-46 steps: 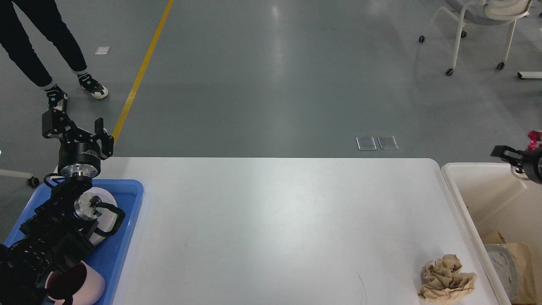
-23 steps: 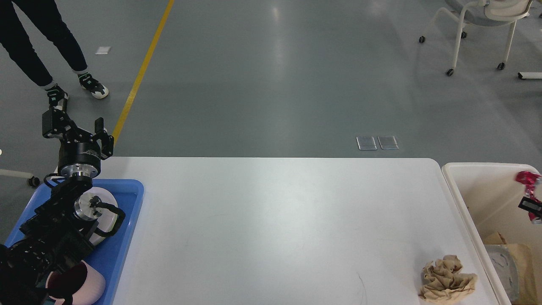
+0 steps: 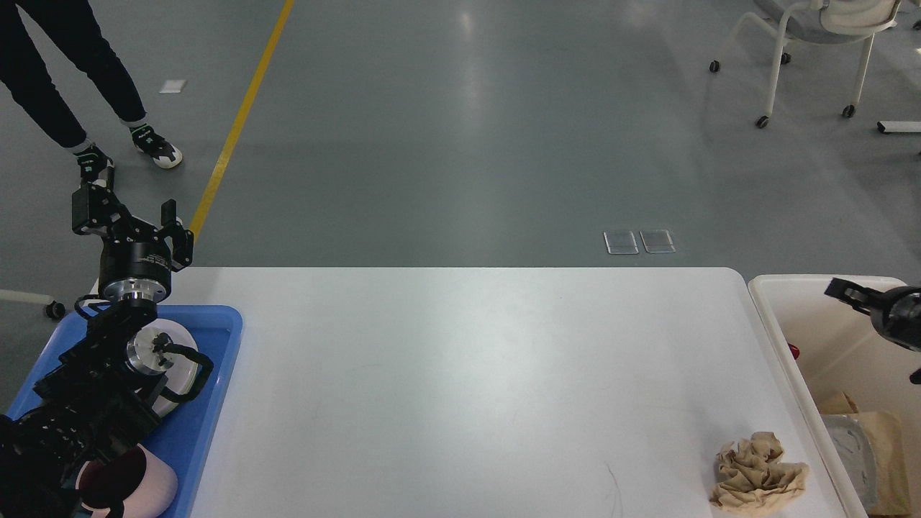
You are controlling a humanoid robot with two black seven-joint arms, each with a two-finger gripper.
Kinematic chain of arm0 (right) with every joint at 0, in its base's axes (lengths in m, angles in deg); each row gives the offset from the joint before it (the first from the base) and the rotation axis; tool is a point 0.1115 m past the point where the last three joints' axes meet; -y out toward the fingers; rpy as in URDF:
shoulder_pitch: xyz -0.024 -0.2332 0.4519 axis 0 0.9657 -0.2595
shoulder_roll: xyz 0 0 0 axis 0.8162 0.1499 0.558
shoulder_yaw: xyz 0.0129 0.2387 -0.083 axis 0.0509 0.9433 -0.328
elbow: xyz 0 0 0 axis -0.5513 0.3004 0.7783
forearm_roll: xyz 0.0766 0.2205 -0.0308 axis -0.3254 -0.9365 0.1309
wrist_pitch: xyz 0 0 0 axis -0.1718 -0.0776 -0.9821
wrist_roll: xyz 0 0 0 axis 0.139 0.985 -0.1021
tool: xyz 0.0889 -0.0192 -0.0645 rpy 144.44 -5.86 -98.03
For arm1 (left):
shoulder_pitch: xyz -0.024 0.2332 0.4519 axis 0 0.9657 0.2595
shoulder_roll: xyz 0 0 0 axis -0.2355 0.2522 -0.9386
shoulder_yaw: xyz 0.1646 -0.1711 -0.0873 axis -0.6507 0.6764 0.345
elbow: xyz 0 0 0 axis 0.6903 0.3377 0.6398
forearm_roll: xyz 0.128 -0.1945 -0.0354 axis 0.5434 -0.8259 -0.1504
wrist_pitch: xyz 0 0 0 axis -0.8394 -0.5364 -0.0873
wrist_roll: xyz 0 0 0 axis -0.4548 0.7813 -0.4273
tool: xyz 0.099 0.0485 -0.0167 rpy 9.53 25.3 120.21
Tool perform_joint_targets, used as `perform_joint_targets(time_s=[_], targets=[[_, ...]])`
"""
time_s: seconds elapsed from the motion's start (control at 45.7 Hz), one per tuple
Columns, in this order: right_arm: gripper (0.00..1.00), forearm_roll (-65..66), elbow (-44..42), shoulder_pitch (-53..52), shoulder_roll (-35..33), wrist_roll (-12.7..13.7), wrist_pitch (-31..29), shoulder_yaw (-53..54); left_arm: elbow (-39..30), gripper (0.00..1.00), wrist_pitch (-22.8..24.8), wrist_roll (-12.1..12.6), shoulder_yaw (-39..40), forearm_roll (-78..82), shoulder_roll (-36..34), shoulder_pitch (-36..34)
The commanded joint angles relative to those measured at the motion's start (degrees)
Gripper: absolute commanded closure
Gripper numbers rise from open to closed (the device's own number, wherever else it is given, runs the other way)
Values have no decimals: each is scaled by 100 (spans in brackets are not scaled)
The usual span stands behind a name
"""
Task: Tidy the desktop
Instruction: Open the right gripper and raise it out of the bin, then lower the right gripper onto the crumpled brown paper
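- The desktop point(image 3: 460, 388) fills the middle of the view, between a blue tray point(image 3: 216, 424) on the left and a white bin point(image 3: 781, 338) on the right.
- Only one thing lies on it: a crumpled tan rag point(image 3: 757, 475) near the front right corner, just beside the bin.
- The right claw point(image 3: 853, 296) hangs over the bin. Half a second ago it held a red scrap; now the scrap is gone from it.
- A small red bit point(image 3: 793, 350) shows inside the bin by its wall, so the scrap has most likely dropped in.
- Only part of the right claw shows, so I cannot tell if it is spread or pressed together.
- The left claw point(image 3: 128, 217) has not moved. It sits above the tray, spread wide and empty.
- The rag looks like the last thing to clear away.
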Motion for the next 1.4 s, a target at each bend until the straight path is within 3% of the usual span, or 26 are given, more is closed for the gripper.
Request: perform_joint_targets(time_s=[0.0, 0.109, 0.262, 0.547, 0.678, 0.897, 1.116, 1.225, 1.378], targets=[[0, -8, 743, -1254, 325, 5, -501, -506, 0, 3, 0, 2, 0, 0, -3, 0], [0, -8, 1956, -2581, 634, -3, -941, -788, 0, 3, 0, 2, 0, 0, -3, 0], [0, -105, 2985, -3777, 880, -12, -1670, -805, 0, 3, 0, 2, 0, 0, -3, 0], [0, -175, 3935, -5086, 977, -12, -4368, -832, 0, 3, 0, -6, 0, 0, 6, 0], [0, -526, 4357, -5939, 915, -39, -5072, -1086, 0, 3, 0, 2, 0, 0, -3, 0], [0, -711, 4463, -5880, 723, -21, -5081, -1552, 0, 3, 0, 2, 0, 0, 6, 0], [0, -755, 3901, -3640, 46, -12, -4783, -1403, 0, 3, 0, -6, 0, 0, -3, 0], [0, -755, 3497, -2236, -122, -12, -4283, -1044, 0, 3, 0, 2, 0, 0, -3, 0], [0, -756, 3233, -1335, -148, -12, -3808, -867, 0, 3, 0, 2, 0, 0, -3, 0]])
